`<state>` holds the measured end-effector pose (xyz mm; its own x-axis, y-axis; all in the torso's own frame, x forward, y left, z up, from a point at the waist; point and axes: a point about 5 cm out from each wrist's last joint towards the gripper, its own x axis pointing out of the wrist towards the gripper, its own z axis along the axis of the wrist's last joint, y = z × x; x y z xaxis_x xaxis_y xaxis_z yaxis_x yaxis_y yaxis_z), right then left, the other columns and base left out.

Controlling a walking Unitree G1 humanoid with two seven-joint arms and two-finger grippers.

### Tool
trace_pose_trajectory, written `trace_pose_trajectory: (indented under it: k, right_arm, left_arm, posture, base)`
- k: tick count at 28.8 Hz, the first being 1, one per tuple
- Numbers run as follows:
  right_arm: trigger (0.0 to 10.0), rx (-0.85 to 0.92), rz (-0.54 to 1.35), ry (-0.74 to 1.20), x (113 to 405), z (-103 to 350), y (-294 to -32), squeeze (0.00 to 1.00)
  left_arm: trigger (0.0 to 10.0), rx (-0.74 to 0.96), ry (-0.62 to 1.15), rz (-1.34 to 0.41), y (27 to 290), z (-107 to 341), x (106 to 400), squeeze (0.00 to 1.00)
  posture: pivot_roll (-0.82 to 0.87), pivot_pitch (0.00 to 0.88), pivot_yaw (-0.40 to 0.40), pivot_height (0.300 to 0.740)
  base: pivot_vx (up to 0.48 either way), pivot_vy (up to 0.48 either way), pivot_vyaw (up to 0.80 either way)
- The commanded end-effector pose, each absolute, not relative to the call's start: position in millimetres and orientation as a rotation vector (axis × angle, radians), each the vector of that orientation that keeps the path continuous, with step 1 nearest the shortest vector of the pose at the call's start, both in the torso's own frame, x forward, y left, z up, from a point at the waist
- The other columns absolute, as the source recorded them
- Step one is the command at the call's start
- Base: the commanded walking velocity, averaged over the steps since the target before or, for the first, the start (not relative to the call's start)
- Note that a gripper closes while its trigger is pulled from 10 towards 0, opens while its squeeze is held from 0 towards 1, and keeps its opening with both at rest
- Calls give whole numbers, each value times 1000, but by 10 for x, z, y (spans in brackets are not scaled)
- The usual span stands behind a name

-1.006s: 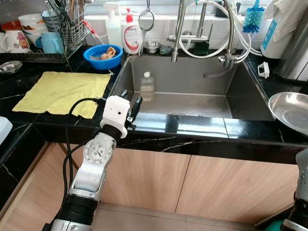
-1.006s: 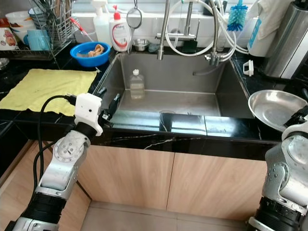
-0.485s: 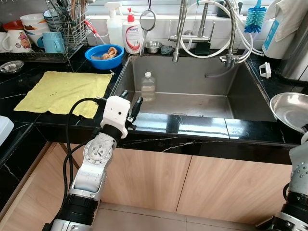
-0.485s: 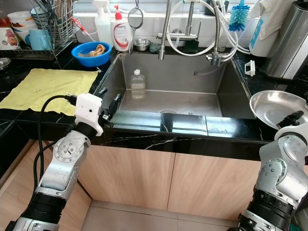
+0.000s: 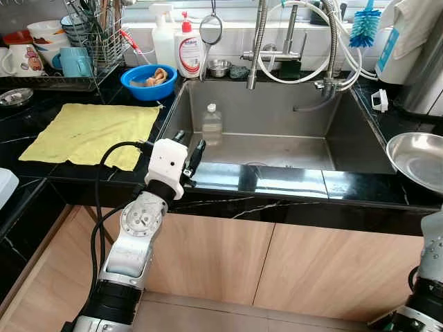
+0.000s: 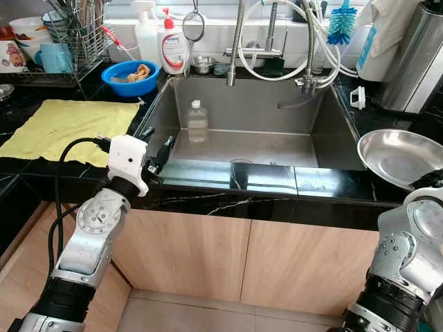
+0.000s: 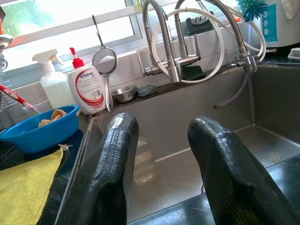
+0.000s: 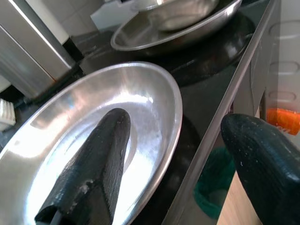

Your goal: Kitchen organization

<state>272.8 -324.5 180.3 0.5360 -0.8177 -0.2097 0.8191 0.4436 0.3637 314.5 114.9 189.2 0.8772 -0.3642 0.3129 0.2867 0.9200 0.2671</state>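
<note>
Black stone counter [image 5: 291, 181] runs across the kitchen with a steel sink [image 5: 277, 149] set into it, above wooden cabinet doors. At the back of the sink stand a tall faucet [image 5: 259, 41] with looped white hoses, a spray bottle [image 5: 163, 38], a soap bottle [image 5: 187, 48] and a hanging strainer [image 5: 210, 29]. A small clear bottle [image 5: 212, 124] stands upright in the basin near its left wall. On the counter to the robot's left lies a yellow cloth [image 5: 90, 133], spread flat; behind it sit a blue bowl [image 5: 147, 81] holding something tan and a dish rack [image 5: 93, 38] with cups and utensils.

The left gripper [image 5: 187, 149] hovers over the counter's front edge at the sink's left corner, its two fingers [image 7: 112, 168] spread apart and holding nothing, pointed toward the basin.

On the counter to the robot's right rests a shallow steel pan [image 6: 401, 155], with a second steel dish [image 8: 178, 21] behind it in the right wrist view. The right gripper [image 8: 173, 159] is released and straddles the pan's rim: one finger [image 8: 96, 159] lies over the pan's inside, the other hangs beyond the counter edge. Whether the inner finger touches the metal cannot be told.
</note>
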Motion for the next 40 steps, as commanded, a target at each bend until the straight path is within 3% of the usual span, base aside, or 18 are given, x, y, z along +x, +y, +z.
trace_pose_trajectory:
  k: [1,7,8,40]
  right_arm:
    - [10000,465,-985,-12,2819,1857,-3201,0]
    - [10000,478,-976,10,2883,1809,-3195,0]
    - [39,476,-973,11,2893,1807,-3193,0]
    - [0,486,-981,-10,2930,1817,-3220,0]
  left_arm:
    - [10000,221,-377,-348,1142,1918,3140,0]
    - [10000,221,-378,-344,1142,1924,3145,0]
    - [10000,222,-378,-341,1150,1927,3144,0]
    - [10000,248,-388,-347,1146,1945,3159,0]
  posture:
    - [52,0,22,740]
    - [54,0,22,740]
    - [59,0,20,740]
    - [58,0,21,740]
  base:
    - [0,0,0]
    - [0,0,0]
    - [0,0,0]
    - [0,0,0]
